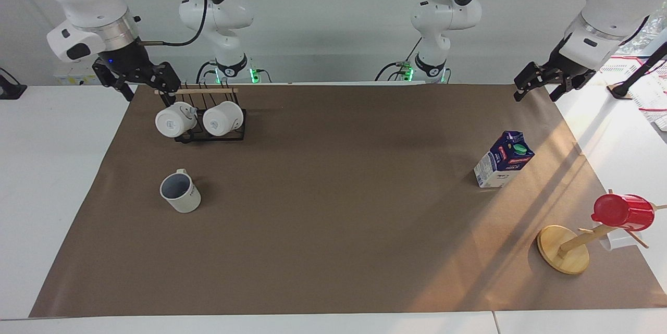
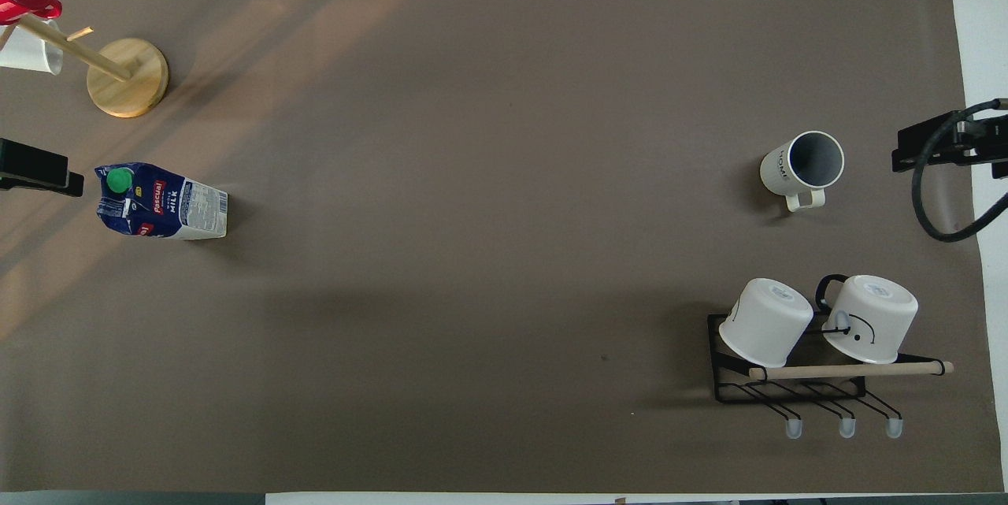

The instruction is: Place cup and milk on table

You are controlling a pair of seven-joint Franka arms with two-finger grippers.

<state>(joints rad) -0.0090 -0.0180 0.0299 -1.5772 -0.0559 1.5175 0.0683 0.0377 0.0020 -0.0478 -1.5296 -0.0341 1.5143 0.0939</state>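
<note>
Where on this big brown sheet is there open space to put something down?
The broad middle of the table, between the cup and the milk, lies bare. It is crowded at the black rack with two white mugs near the right arm's end, and around the wooden stand with the red cup beyond the milk.

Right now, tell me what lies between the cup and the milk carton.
Nothing: only bare brown paper runs from the cup to the milk carton, clearest in the overhead view.
</note>
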